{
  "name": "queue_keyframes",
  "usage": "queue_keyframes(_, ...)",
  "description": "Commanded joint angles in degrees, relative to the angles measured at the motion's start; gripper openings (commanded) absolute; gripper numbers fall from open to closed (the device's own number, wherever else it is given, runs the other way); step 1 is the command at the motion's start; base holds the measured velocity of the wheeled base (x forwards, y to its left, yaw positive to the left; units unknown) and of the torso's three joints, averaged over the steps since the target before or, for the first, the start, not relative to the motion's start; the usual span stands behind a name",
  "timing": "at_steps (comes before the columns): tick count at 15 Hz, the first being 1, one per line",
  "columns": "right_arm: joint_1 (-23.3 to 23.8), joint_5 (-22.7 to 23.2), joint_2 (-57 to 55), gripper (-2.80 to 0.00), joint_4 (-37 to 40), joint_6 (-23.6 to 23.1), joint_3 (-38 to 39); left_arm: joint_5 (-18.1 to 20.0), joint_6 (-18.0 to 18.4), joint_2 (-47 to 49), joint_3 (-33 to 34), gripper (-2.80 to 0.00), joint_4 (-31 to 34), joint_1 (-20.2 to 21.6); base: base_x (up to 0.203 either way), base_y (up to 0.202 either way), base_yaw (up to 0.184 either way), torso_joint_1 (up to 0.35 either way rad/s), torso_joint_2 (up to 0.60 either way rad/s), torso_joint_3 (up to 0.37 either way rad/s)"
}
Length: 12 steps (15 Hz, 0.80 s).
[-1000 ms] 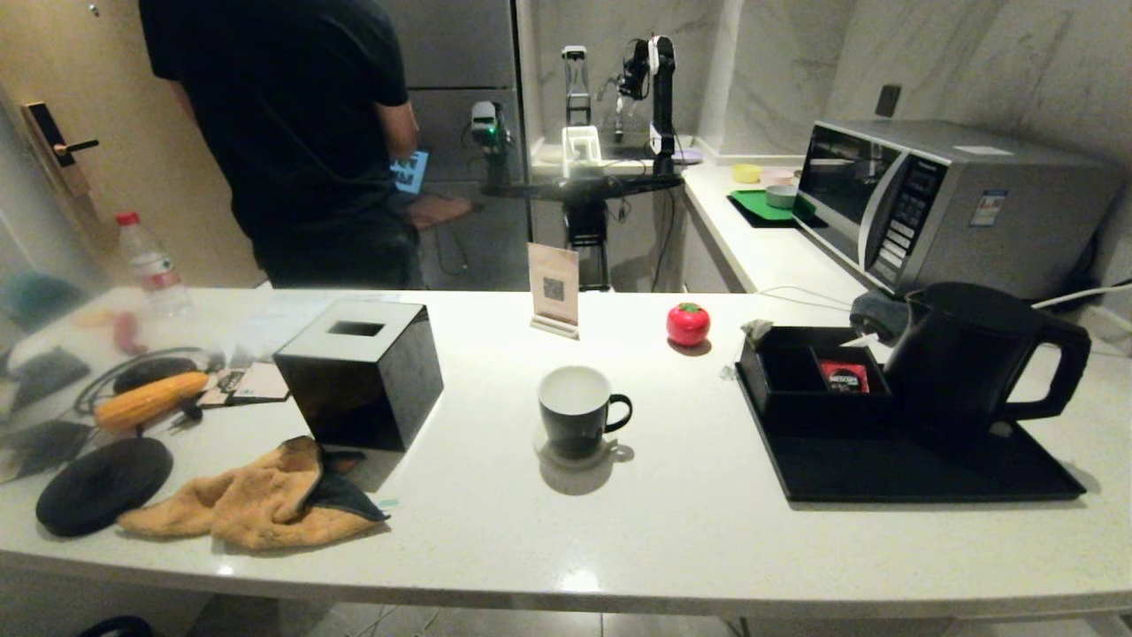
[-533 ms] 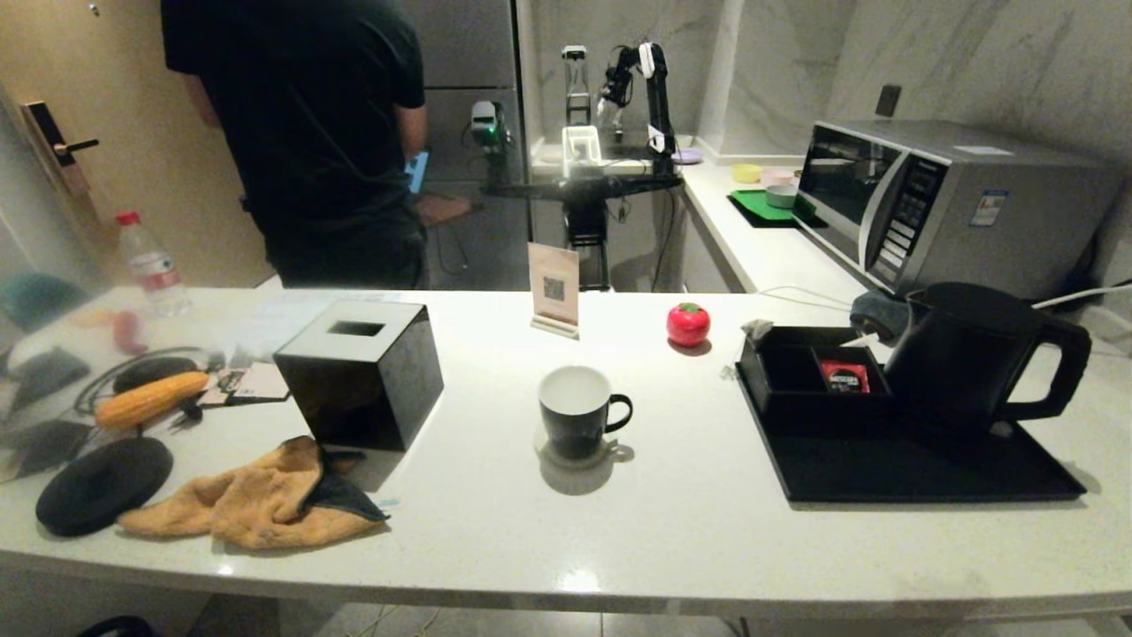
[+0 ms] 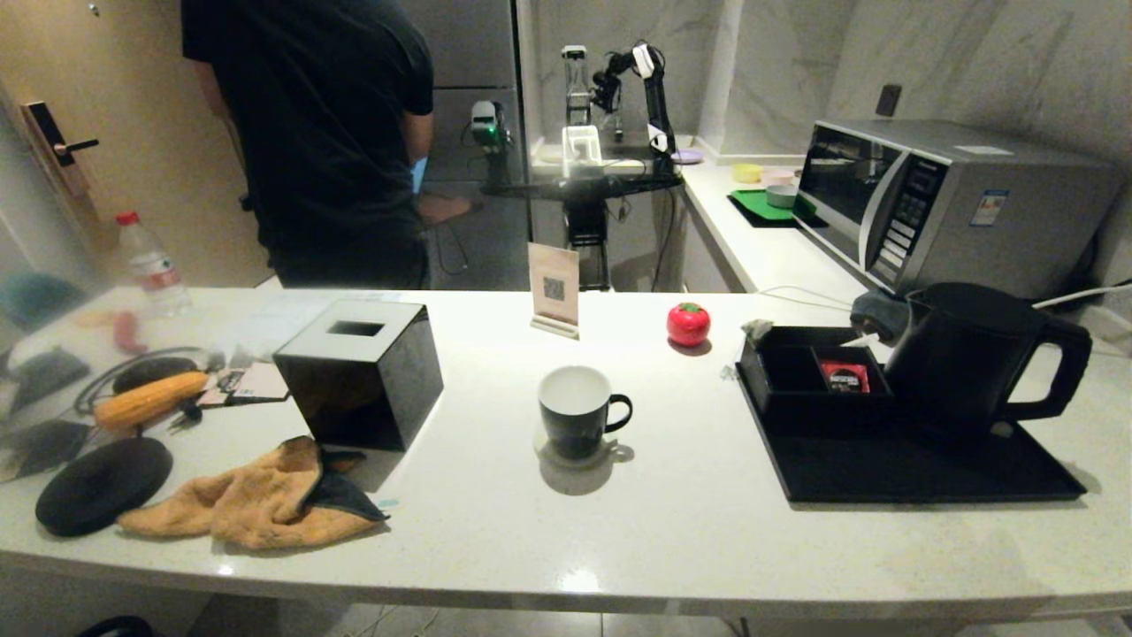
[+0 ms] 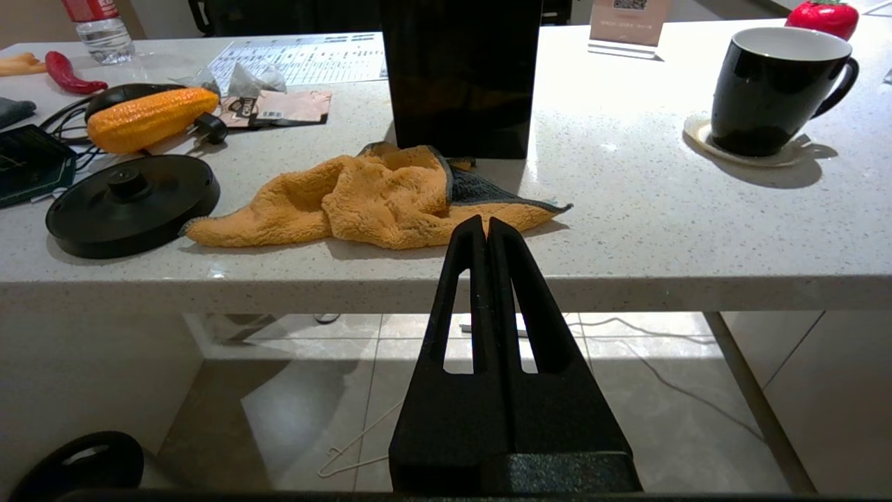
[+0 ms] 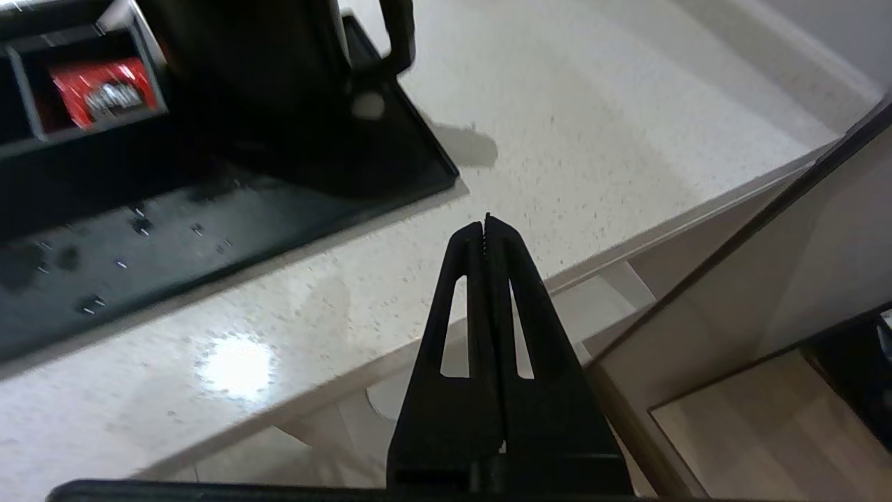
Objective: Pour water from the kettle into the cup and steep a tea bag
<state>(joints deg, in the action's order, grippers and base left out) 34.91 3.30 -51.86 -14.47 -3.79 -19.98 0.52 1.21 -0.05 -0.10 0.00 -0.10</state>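
Observation:
The black kettle [image 3: 973,363] stands at the back right of a black tray [image 3: 884,473], handle to the right. The black cup [image 3: 575,411], white inside, sits on a coaster mid-counter, handle to the right. A small pale tea bag [image 3: 758,330] lies at the far left corner of the tray's black box. Water drops show on the tray. Neither gripper appears in the head view. My left gripper [image 4: 486,222] is shut and empty, low before the counter's front edge, facing the orange cloth. My right gripper [image 5: 486,222] is shut and empty above the counter's front right, near the tray's corner [image 5: 432,174].
A black tissue box [image 3: 363,372], an orange cloth [image 3: 256,500], a black kettle base [image 3: 102,482] and a corn cob [image 3: 146,398] fill the left. A red sachet [image 3: 845,376] lies in the tray's box. A microwave [image 3: 937,203] stands behind; a person [image 3: 309,133] stands beyond the counter.
The person behind the counter has shifted to the right, and the small arm in the background has bent. Nothing on the counter has moved.

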Motion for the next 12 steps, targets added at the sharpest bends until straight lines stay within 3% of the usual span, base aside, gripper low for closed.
queue_keyframes(1,0.07,0.04,-5.82,-2.8,-2.42,-0.41,0.48,0.0,0.02,0.05,0.01,-2.8,0.0,0.01,0.0,0.0,0.0,0.0,0.0,0.0)
queue_keyframes(3,0.07,0.1,-10.64,-2.8,-6.12,-0.52,0.52,0.0,0.02,0.05,0.01,-2.8,0.0,0.01,0.0,0.0,0.0,0.0,0.0,0.0)
queue_keyframes(4,0.07,0.15,-13.25,0.0,-8.44,-0.52,0.31,0.0,0.02,0.05,0.01,-2.8,0.0,0.01,0.0,0.0,0.0,0.0,0.0,0.0)
queue_keyframes(12,0.1,0.3,-29.99,0.0,-26.1,0.12,0.02,0.0,0.02,0.05,0.01,-2.8,0.0,0.01,0.0,0.0,0.0,0.0,0.0,0.0)
